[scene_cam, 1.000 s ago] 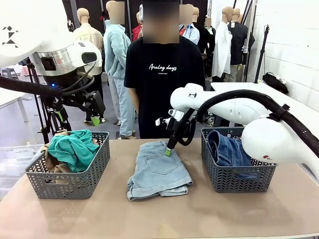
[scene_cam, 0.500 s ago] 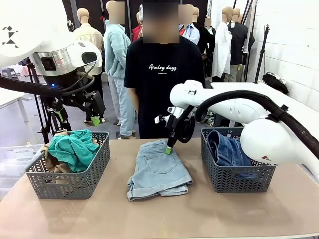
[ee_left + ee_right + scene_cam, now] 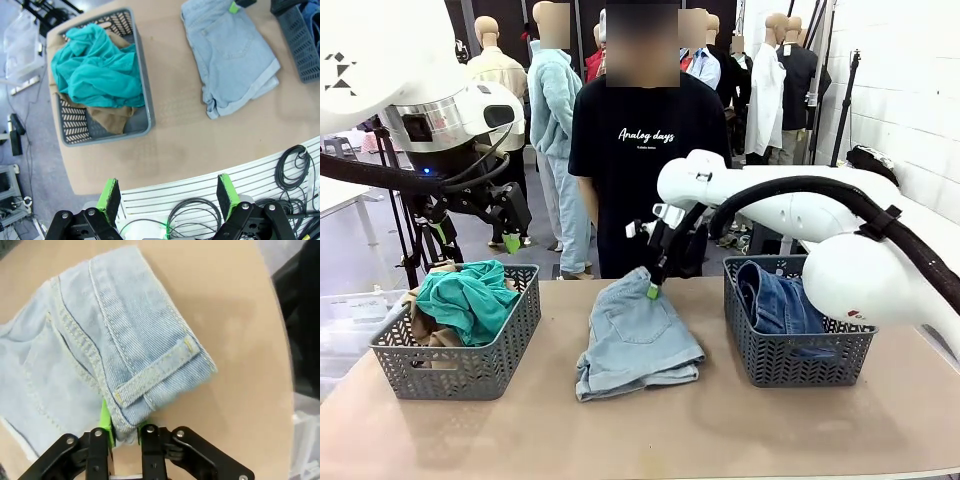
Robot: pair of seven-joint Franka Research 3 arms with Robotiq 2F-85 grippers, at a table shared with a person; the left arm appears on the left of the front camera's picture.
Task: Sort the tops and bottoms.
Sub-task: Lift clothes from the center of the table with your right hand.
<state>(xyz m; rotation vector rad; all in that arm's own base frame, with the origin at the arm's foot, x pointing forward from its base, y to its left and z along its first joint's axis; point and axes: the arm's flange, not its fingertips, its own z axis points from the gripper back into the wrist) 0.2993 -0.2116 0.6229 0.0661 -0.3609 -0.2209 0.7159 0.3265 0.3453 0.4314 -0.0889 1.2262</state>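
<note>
Worktop: we see a tan surface carrying two grey baskets and one pair of shorts between them.

Person: we see a black T-shirt at the far edge, behind the shorts.

Left basket: we find the teal-green shirt heaped on top, with the tan-beige shirt under and beside it. The left wrist view shows the same pile from above, teal over tan.

Right basket: we find the dark blue denim shorts inside, folded against the near wall.

Light blue denim shorts: we see them lying on the worktop between the two baskets, waistband toward the person. The far edge is raised off the surface where it is gripped.

Right pincer: we see its fingers pressed together on the waistband of the light blue shorts. In the right wrist view the denim fold with its belt loop sits clamped between the green pads.

Left pincer: we see it spread wide and holding nothing, high above the worktop's near edge, well apart from the baskets.
</note>
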